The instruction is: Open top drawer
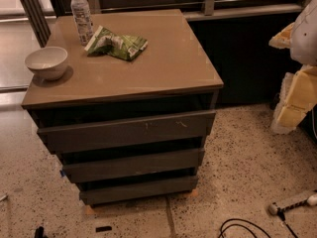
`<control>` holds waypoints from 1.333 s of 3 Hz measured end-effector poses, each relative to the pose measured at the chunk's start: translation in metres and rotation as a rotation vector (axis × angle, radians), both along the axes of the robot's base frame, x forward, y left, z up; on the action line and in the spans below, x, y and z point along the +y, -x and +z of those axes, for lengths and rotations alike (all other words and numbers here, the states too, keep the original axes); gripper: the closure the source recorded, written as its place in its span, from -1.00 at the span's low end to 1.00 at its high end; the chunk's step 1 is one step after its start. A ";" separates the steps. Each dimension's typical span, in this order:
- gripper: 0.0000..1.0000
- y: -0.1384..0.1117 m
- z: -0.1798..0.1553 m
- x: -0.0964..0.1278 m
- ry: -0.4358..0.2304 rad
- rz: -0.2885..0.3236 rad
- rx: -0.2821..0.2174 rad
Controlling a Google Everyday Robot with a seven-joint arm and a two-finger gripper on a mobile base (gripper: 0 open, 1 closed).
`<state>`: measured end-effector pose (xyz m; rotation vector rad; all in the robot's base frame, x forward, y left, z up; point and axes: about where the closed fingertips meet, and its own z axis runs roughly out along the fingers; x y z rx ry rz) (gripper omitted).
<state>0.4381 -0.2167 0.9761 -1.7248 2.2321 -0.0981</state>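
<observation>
the brown bench carries a white bowl, a water bottle and a green snack bag. the top drawer, scratched right of centre, sits just under the bench top. the pale yellow hand hangs at the right edge, well apart from the bench; i cannot tell its state. the speckled floor holds a black cable.

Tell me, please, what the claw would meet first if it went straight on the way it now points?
The claw, at the right edge, seems to point almost straight down; likely the speckled floor right of the cabinet, though depth is unclear.
</observation>
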 end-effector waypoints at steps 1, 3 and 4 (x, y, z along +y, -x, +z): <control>-1.00 0.000 0.000 0.000 0.000 0.000 0.000; -1.00 -0.026 -0.037 0.036 -0.157 0.111 -0.011; -1.00 -0.037 -0.063 0.068 -0.224 0.186 0.004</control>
